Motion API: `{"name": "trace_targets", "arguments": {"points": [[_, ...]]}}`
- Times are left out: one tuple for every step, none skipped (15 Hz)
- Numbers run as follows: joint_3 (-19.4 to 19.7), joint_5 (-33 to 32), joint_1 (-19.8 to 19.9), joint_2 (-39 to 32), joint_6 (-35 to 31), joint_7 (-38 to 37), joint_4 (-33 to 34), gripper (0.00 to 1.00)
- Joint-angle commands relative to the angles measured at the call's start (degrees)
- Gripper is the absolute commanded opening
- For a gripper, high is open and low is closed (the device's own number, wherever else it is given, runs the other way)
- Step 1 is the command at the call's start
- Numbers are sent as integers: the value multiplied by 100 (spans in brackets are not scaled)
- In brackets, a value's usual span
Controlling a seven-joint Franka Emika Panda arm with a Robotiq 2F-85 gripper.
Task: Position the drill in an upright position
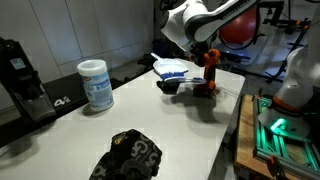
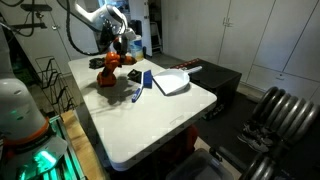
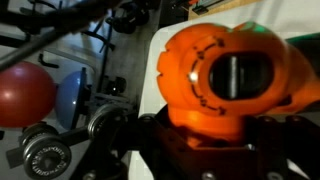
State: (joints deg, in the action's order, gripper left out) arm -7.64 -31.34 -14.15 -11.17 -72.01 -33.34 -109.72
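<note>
Closest to the camera in an exterior view there's a lumpy black bundle (image 1: 126, 156) sitting on the white counter (image 1: 190, 130), no idea what it actually is. A bit further back is a white canister (image 1: 96, 84) with a blue label, standing upright, and off at the edge there's a black machine (image 1: 20, 72). Past those, toward the far end of the counter, is the orange drill (image 1: 207, 72), which looks more or less stood up on its dark base. The end effector (image 1: 207, 52) is right on top of it, but honestly it's impossible to tell if the fingers are actually clamped on or just around it. The wrist view shows the orange drill body, super close. Just beside the drill lies a white tray (image 2: 170, 82), with something blue at its edge. Way back behind the arm there's a red ball (image 1: 240, 25).
</note>
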Motion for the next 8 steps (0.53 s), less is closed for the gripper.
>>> {"name": "trace_targets", "arguments": {"points": [[-109,-444,-305,-643,1263,-302,887,19],[-116,-514,-377,-789,1472,-372,1038,19],[-119,-636,-466,-946,1669,-490,1184,19],[-112,-778,-543,-1092,1823,-555,1318,19],[-118,-917,-620,-1195,1906,-609,1439,19],[-122,-1022,-676,-1277,1992,-594,1559,19],[-133,-1215,-761,-1317,2022,-640,1629,19],[-146,-1342,-824,-1359,2049,-665,1710,19]]}}
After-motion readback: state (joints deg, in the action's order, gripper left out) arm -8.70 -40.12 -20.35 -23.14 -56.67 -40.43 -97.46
